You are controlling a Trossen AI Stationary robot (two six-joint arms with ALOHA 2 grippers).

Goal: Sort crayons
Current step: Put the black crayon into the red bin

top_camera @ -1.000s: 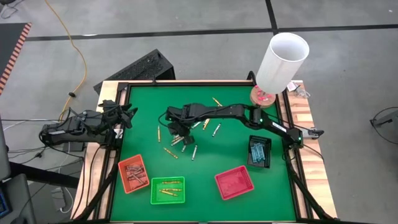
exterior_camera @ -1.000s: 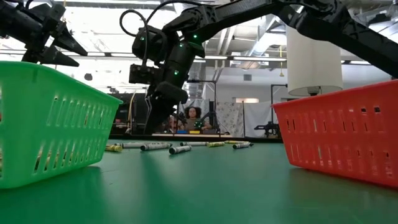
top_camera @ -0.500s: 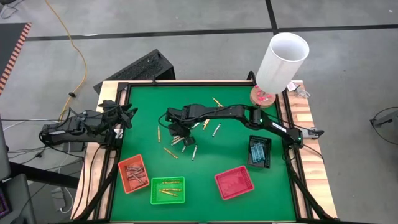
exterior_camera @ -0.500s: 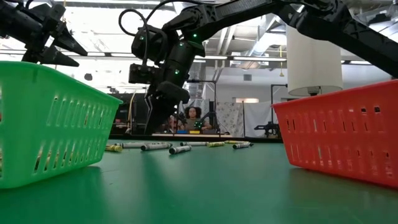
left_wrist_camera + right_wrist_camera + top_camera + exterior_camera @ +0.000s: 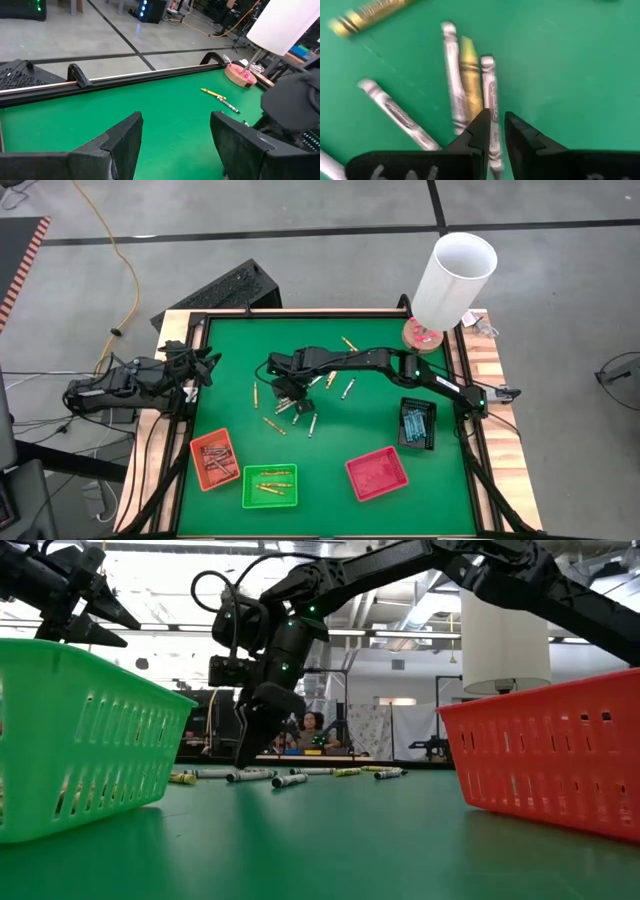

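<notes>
Several crayons lie scattered on the green mat, silver and gold ones in a small cluster (image 5: 287,406). My right gripper (image 5: 284,394) reaches in from the right and points steeply down over this cluster. It is open by a narrow gap. In the right wrist view its fingertips (image 5: 497,120) stand on either side of a silver crayon (image 5: 489,85), which lies flat beside a gold crayon (image 5: 469,75) and another silver one (image 5: 451,70). My left gripper (image 5: 175,130) waits open at the table's left edge (image 5: 203,366), well clear of the crayons.
Along the near side stand an orange tray (image 5: 214,459) and a green tray (image 5: 270,486), both holding crayons, and a red tray (image 5: 377,473). A black tray (image 5: 417,424) with blue crayons sits on the right. A white cylinder (image 5: 455,278) stands at the far right corner.
My right gripper has sunk a little toward the cluster of crayons, its narrow gap unchanged. The crayons have stayed where they were.
</notes>
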